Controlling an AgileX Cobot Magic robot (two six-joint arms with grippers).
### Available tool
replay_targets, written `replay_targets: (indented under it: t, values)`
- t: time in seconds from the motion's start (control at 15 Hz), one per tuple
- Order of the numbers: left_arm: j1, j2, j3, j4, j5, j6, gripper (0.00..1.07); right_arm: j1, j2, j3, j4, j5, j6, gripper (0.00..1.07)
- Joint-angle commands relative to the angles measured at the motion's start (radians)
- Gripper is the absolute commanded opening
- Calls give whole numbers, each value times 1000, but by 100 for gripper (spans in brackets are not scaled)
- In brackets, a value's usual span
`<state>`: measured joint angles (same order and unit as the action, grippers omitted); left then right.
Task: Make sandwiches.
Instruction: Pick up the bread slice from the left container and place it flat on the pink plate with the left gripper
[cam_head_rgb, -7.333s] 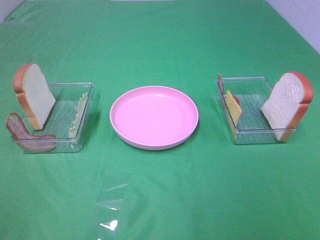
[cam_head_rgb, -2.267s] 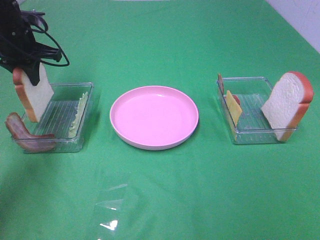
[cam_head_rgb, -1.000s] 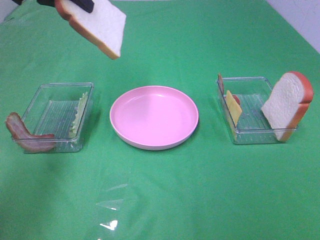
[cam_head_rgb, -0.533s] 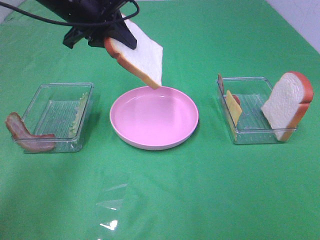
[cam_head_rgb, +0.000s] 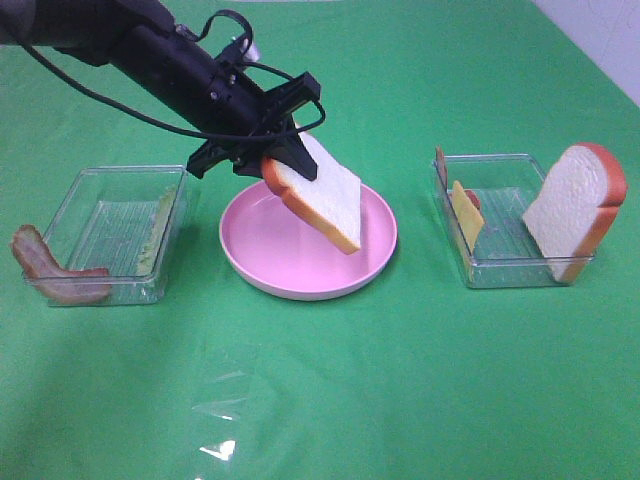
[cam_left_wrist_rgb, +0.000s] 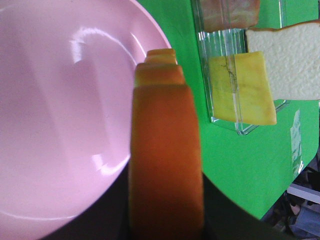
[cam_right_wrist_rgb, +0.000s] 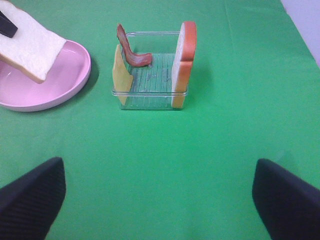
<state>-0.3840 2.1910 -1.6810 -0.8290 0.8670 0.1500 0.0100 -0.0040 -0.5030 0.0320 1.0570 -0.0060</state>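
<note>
- This was a robot test setup, not a real kitchen: a plain green cloth covered the counter (cam_head_rgb: 330, 400).
- A cabled black arm (cam_head_rgb: 150, 55) ended in the left pincer (cam_head_rgb: 285, 155), which gripped a toy bread slice (cam_head_rgb: 325, 200).
- Well to the right of that pincer, a clear tray (cam_head_rgb: 510, 272) held a toy cheese slice (cam_head_rgb: 466, 215).

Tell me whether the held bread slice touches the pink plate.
Cannot tell. In the exterior high and right wrist views the bread slice overlaps the pink plate at its low corner; neither shows contact or gap.
</note>
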Motion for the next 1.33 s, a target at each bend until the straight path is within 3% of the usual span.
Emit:
replay_targets:
  t: [0.07, 0.4, 0.6, 1.0, 1.2, 1.33]
  values:
    - [-8, 22, 1, -27, -20, 5, 0, -1, -22, 3, 2, -5, 6, 98]
    - [-9, 49, 1, -37, -61, 6, 0, -1, -22, 3, 2, -5, 6, 98]
    - [-8, 76, -2, -106, -66, 36, 0, -1, -22, 3, 2, -5, 6, 98]
    - [-9, 99, -2, -92, -73, 36, 1, -1, -22, 3, 2, -5, 6, 98]
    - [-9, 99, -2, -81, -84, 35, 22, -1, -22, 3, 2, -5, 6, 98]
    - [-9, 99, -2, -70, -87, 26, 51, -1, -22, 3, 2, -5, 6, 98]
